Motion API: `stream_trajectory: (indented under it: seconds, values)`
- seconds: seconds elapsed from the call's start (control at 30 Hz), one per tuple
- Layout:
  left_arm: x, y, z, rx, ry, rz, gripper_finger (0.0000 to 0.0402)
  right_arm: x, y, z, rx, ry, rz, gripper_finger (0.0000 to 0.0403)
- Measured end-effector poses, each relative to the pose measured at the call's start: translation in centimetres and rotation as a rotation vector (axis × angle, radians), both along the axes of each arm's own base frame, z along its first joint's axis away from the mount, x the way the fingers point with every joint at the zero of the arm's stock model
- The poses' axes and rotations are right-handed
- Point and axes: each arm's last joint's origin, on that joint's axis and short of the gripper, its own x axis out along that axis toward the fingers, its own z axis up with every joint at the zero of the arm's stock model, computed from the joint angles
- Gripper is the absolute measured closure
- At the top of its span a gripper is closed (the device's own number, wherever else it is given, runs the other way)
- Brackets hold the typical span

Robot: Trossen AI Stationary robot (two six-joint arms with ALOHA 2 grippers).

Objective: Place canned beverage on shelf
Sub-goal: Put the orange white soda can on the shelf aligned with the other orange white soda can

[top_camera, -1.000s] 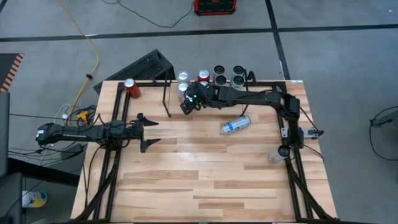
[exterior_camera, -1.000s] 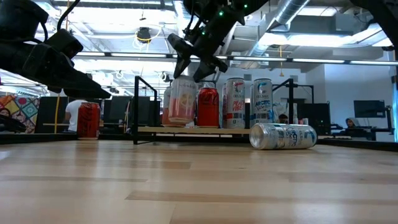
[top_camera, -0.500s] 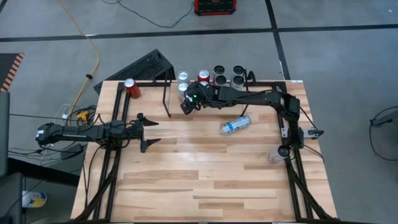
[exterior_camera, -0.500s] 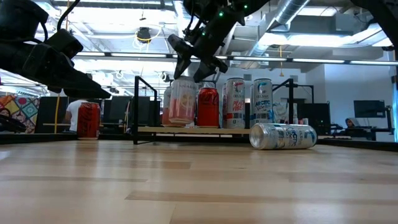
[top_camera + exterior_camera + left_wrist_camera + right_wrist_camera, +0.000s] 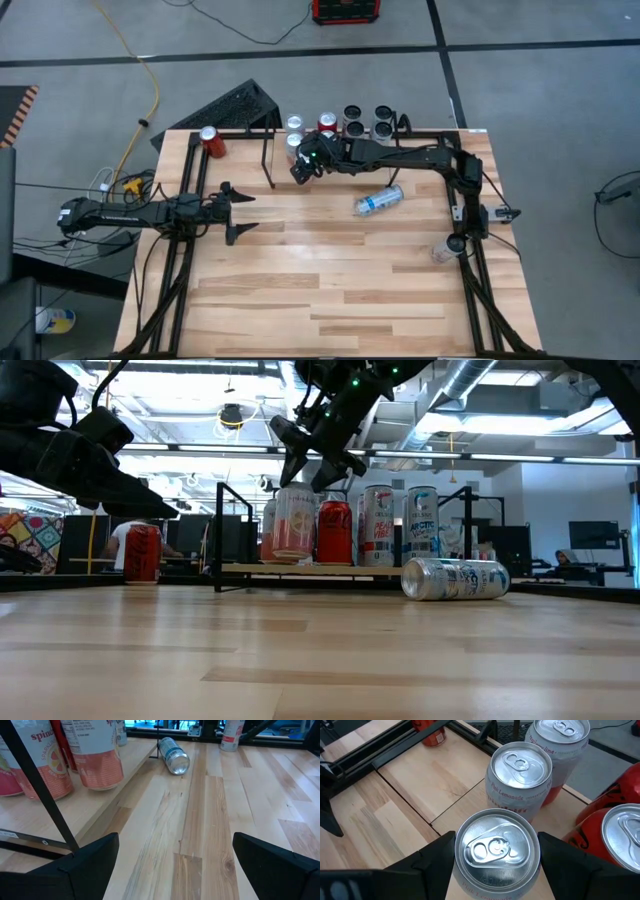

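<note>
Nothing has moved since a second ago — both arms, every can and the shelf [image 5: 300, 568] sit just as they did.

Right gripper [image 5: 305, 166] reaches in from the table's right side, arm stretched long across the back of the table, wrist tipped down over the shelf's left half. Its fingers [image 5: 437, 851] straddle the top of a pink-and-white can [image 5: 497, 852], one on each side of the rim, hugging it closely; whether they actually press on the can cannot be told. That can stands upright on the shelf board, directly beneath the gripper. Just beyond the fingertips stands a second pink can [image 5: 520, 772], with a third [image 5: 560, 742] behind it, and red cans [image 5: 612, 832] close at the gripper's side.

From the low camera the gripper hangs over the can [image 5: 293, 522] at the front of the row, a red can [image 5: 334, 531] and two white ones [image 5: 378, 525] ranged beside it.

Well away from this gripper, nearer the arm's base, a silver can [image 5: 379, 200] lies on its side on the table [image 5: 330, 290].

Left gripper [image 5: 240, 211] waits low over the table's left side, fingers spread wide and holding nothing — a lone red can [image 5: 209, 140] stands at the far corner beyond it.
</note>
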Motion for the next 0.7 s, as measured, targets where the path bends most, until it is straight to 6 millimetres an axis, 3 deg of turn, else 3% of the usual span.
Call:
stream_trajectory:
  seconds: [0.13,0.43,0.7]
  values:
    - [0.0,0.0,0.0,0.0,0.0,0.0,0.0024,0.0,0.0,0.0,-0.001,0.0,-0.002,0.0111]
    - [0.0,0.0,0.0,0.0,0.0,0.0,0.0024,-0.1,-0.1,0.2,-0.006,-0.008,-0.006,0.0047]
    - [0.0,0.0,0.0,0.0,0.0,0.0,0.0024,-0.2,0.8,1.4,-0.046,-0.028,0.038,0.0046]
